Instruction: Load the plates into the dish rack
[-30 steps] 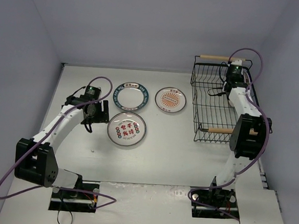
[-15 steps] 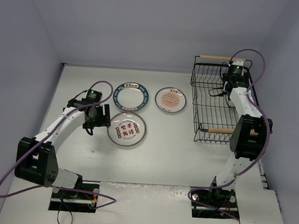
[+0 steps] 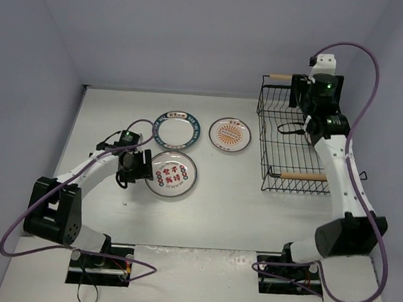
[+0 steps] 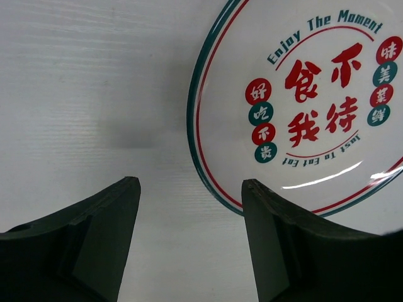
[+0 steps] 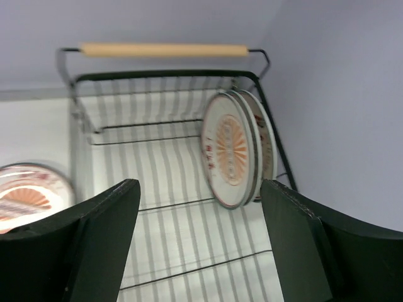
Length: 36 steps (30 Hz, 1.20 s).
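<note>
White plates, three loose on the table (image 3: 239, 209): red-character plate (image 3: 171, 173) nearest the arms, teal-rim plate (image 3: 177, 129) just beyond it, sunburst plate (image 3: 229, 134) to the right of that, near the rack (image 3: 285, 139) but apart from it. Three more plates (image 5: 230, 151) stand on edge, one against another, in the rack's far right corner; the front one has an orange sunburst centre. The rack is on the table's right side, with a wooden handle (image 5: 164, 49) at its far end. The left arm reaches low and forward-right, with the left gripper (image 4: 189, 184) at the red-character plate's left edge. Its jaws are spread, one finger (image 4: 94, 239) over bare table, the other overlapping the plate's rim; contact cannot be told. The right arm is stretched up and far, wrist raised over the rack's far end. The right gripper (image 5: 196, 185) has its jaws apart and holds nothing, looking down into the rack.
</note>
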Each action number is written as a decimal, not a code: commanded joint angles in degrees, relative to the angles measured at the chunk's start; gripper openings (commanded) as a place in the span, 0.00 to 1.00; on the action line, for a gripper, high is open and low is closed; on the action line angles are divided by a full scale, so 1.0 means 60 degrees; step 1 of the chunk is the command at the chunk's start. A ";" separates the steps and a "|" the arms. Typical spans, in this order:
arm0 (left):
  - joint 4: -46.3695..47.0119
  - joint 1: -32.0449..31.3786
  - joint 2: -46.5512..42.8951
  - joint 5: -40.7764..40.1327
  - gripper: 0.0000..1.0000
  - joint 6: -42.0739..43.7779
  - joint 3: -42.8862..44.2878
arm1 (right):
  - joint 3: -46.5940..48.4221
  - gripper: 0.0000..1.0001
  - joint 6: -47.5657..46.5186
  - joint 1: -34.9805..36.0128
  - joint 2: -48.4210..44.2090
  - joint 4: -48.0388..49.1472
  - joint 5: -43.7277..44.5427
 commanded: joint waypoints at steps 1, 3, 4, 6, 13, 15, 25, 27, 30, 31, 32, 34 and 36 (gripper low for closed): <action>0.1241 -0.0036 0.0161 0.0635 0.63 -0.0319 0.0003 | -0.0548 0.79 0.0890 -0.0030 -0.1097 0.0183 -0.1469; 0.1621 -0.0036 0.0452 0.0826 0.60 -0.0349 -0.0070 | -0.1074 0.79 0.1197 -0.0016 -0.1564 0.0242 -0.2071; 0.1739 -0.0022 0.0556 0.0856 0.57 -0.0422 -0.0071 | -0.1237 0.79 0.1301 -0.0016 -0.1683 0.0271 -0.2624; 0.2062 -0.0007 0.0893 0.1031 0.53 -0.0495 -0.0056 | -0.1733 0.79 0.1404 -0.0001 -0.2019 0.0359 -0.3053; 0.2868 0.0066 0.1392 0.1455 0.14 -0.1022 -0.0188 | -0.2950 0.79 0.2019 0.0014 -0.2621 0.0681 -0.4766; 0.2971 0.0081 0.1319 0.1588 0.00 -0.1081 -0.0289 | -0.3156 0.79 0.2092 0.0028 -0.2724 0.0740 -0.4987; 0.3380 0.0110 -0.1272 0.2862 0.00 -0.1184 -0.0262 | -0.3553 0.78 0.2605 0.0379 -0.2330 0.1018 -0.7315; 0.3425 0.0110 -0.1727 0.3184 0.00 -0.1199 -0.0028 | -0.3582 0.78 0.2766 0.0497 -0.2081 0.1251 -0.8016; 0.3556 0.0125 -0.2108 0.3768 0.00 -0.1330 0.0470 | -0.3509 0.78 0.3000 0.0629 -0.1700 0.1458 -0.8794; 0.3615 0.0125 -0.2181 0.3902 0.00 -0.1432 0.0573 | -0.3480 0.78 0.3030 0.0658 -0.1598 0.1531 -0.9160; 0.3789 0.0125 -0.2327 0.4048 0.00 -0.1520 0.0777 | -0.3436 0.78 0.3045 0.0716 -0.1336 0.1546 -0.9337; 0.4009 0.0125 -0.2431 0.4385 0.00 -0.1711 0.0983 | -0.3348 0.78 0.3118 0.0804 -0.1085 0.1546 -0.9950; 0.4142 0.0125 -0.2563 0.4605 0.00 -0.1814 0.1231 | -0.3333 0.78 0.3264 0.0878 -0.0807 0.1926 -1.0304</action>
